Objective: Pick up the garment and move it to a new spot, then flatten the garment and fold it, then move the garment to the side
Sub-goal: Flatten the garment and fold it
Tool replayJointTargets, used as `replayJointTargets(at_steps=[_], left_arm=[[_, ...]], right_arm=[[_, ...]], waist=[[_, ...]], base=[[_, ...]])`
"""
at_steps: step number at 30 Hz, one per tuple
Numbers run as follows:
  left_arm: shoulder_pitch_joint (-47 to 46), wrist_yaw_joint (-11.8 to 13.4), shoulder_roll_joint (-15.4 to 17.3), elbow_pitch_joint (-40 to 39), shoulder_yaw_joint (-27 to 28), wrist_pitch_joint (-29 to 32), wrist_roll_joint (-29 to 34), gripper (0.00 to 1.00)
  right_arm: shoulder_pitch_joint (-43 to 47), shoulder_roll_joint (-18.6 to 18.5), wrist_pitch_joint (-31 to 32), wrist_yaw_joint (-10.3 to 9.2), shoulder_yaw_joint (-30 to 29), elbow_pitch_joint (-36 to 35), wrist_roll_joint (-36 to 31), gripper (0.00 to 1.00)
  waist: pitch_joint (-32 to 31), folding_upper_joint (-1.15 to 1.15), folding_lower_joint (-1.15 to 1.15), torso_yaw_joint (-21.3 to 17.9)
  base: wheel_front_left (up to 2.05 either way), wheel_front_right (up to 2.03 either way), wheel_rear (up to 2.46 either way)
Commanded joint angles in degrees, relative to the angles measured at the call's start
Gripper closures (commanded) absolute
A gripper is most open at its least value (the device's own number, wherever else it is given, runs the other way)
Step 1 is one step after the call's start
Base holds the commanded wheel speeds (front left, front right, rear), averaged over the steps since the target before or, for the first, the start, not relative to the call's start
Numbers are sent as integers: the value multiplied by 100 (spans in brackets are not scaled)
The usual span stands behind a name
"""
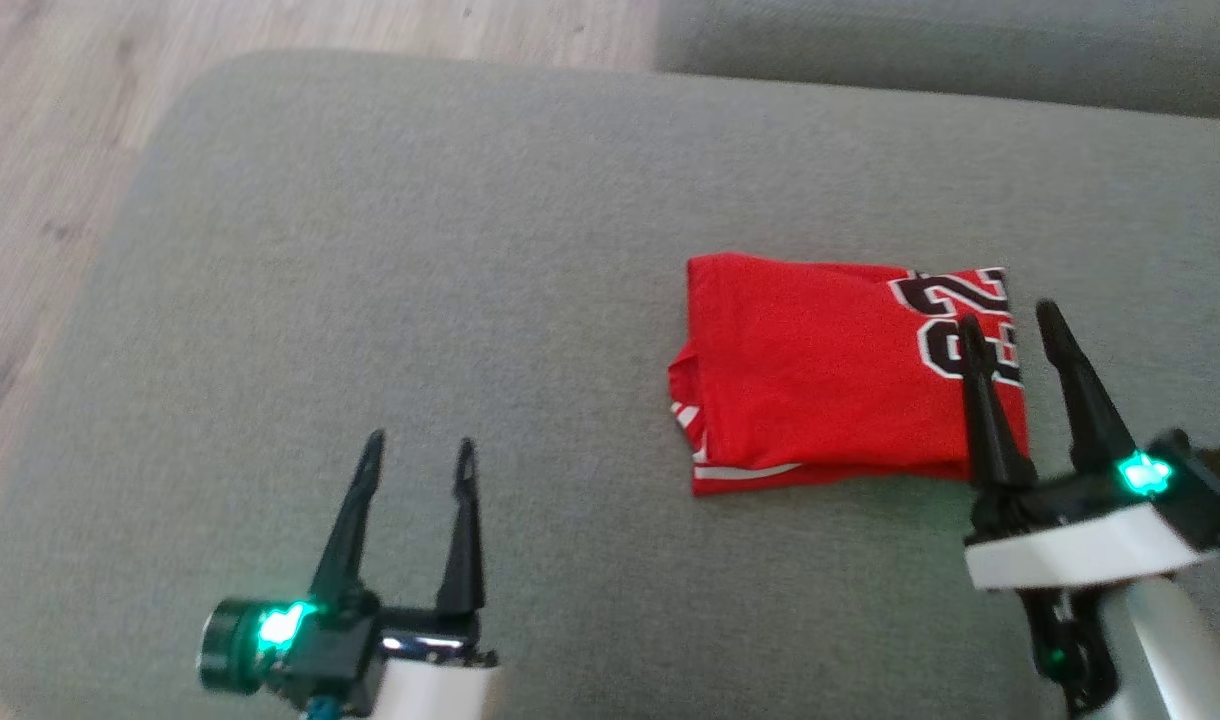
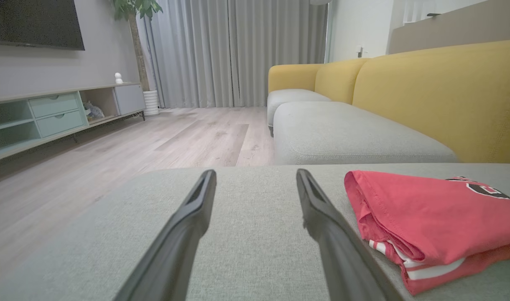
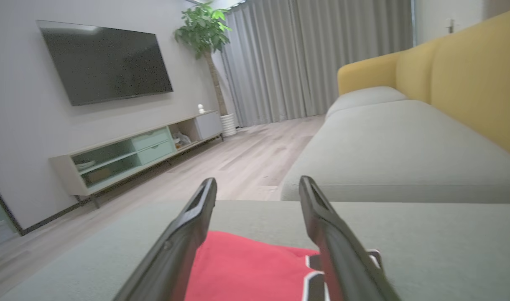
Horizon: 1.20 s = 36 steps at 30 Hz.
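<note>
The left gripper (image 1: 420, 440) sits at 7 o'clock in the head view. Its two dark fingers (image 1: 350, 520) are spread wide and empty above the grey seat cushion (image 1: 420, 250), well apart from the garment. The right gripper (image 1: 1008, 313) comes in at 4 o'clock, its fingers also wide with nothing held between them. Their tips point toward 12 o'clock over the garment's 3 o'clock edge, across the black-and-white number print; I cannot tell whether they touch the cloth.

The red garment (image 1: 820, 370) lies folded into a rectangle on the cushion, toward 3 o'clock from the middle of the view, with white-striped trim at its 7 o'clock corner. In the left wrist view its stacked layers lie at 4 o'clock, just beside one finger.

Beyond the cushion, a wooden floor (image 1: 50, 100) shows at 10 o'clock and a second grey cushion (image 1: 950, 50) at 1 o'clock. Farther off, the wrist views show a yellow sofa back (image 2: 439, 96) and a wall-mounted television (image 3: 104, 62).
</note>
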Motion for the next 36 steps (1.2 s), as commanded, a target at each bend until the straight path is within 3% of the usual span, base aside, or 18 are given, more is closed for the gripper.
replayJointTargets(at_steps=[1, 8, 16, 36], left_arm=[[33, -22, -38, -184, 296, -29, -51, 0], [451, -192, -53, -57, 562, -29, -112, 0], [806, -395, -65, 146, 776, -29, -49, 0], [960, -577, -115, 268, 995, -29, -21, 0]], right_arm=[[11, -72, -57, -4, -7, -218, -64, 0], [679, -27, -62, -4, -256, -97, -388, 0], [1289, 317, -62, -4, -199, 189, -899, 0], [1512, 604, -63, -4, -169, 315, -1274, 0]], waist=[[-230, 0, 0, -216], [-671, 0, 0, -451], [-973, 0, 0, -588], [-1122, 0, 0, -678]], base=[[0, 0, 0], [0, 0, 0], [0, 0, 0], [0, 0, 0]])
